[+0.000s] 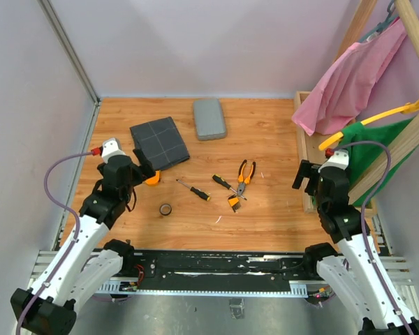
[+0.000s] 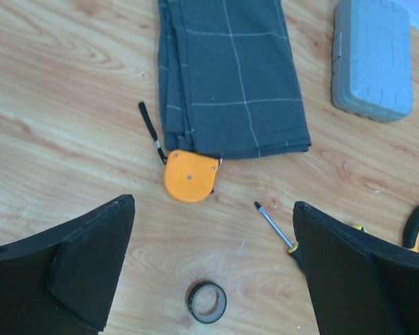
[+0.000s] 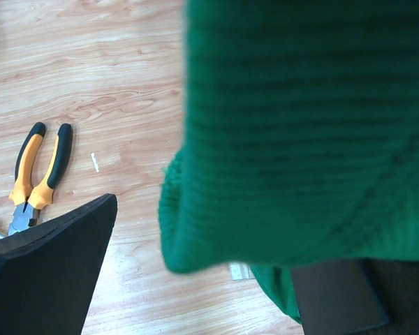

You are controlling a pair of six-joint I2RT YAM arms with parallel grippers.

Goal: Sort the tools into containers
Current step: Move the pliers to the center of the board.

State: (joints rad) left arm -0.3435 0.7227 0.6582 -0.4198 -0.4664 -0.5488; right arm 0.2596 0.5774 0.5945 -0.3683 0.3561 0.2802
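Risks first. Green cloth (image 3: 300, 132) hangs right in front of the right wrist camera and hides most of that frame, with one finger (image 3: 335, 296) half behind it. If the right gripper (image 1: 304, 176) moves from here, it may snag or drag the cloth, and it works nearly blind. Its jaws stand wide apart, empty.

Left gripper (image 2: 213, 209): jaws wide apart, empty, above the orange disc (image 2: 190, 176). Disc touches the dark cloth's edge, black strap (image 2: 150, 129) just beside it. A grab there could pinch fabric and pull the cloth along.

Tape ring (image 2: 207, 301) lies flat at the bottom of the left wrist frame. It's thin, so it's likely to slip in a pinch.

Folded dark cloth sits upper left of centre in the top view, flat. Case (image 1: 209, 118) is just right of it, lid down. Can't see inside the case, and no tool shows in it. It probably needs opening first.

Other tools lie loose at centre of the top view, well apart from both cloth and case: screwdriver (image 1: 194, 190), second screwdriver (image 1: 223, 183), pliers (image 1: 245, 174), bit holder (image 1: 233, 203).
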